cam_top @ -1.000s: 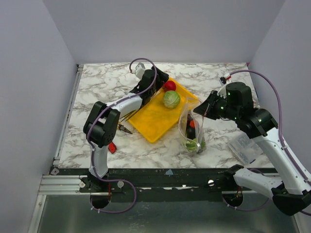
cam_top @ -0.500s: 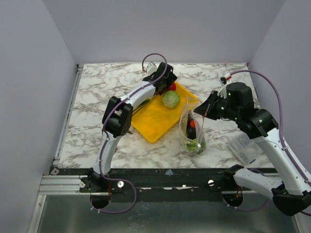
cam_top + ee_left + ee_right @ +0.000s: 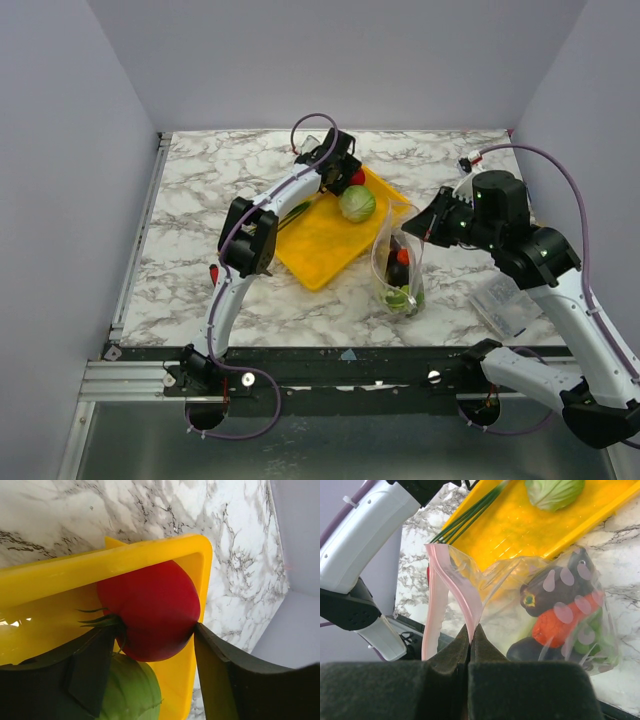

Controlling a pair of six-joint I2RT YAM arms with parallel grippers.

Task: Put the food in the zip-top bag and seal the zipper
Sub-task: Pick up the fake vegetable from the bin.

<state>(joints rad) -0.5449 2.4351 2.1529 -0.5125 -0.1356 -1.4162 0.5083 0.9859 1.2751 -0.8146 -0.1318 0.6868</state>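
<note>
Your left gripper (image 3: pixel 155 629) is clamped on the one tomato (image 3: pixel 150 600), a finger (image 3: pixel 90 670) pressed against each side of it. The tomato sits in the far corner of the tray (image 3: pixel 318 250), touching the rim. One cabbage (image 3: pixel 357 203) lies on the tray just on the near side of the tomato. One bunch of thin onions (image 3: pixel 470 515) lies across the tray's left edge, partly off it.

Your right gripper (image 3: pixel 470 630) has its jaws together, pinching the bag (image 3: pixel 510 580) at its mouth, right on the pink zipper (image 3: pixel 434 600). The mouth gapes open and the bag hangs upright just off the tray's right edge, its bottom on the table (image 3: pixel 200 190). Inside it you can count two eggplants (image 3: pixel 555 587) and one chili (image 3: pixel 552 622) between them. There are green pieces at the bottom, too blurred through the plastic to count.

One clear packet (image 3: pixel 505 305) lies well to the right of the tray, past the bag. One red-handled tool (image 3: pixel 213 272) lies well to the tray's left, mostly hidden by your left arm.
</note>
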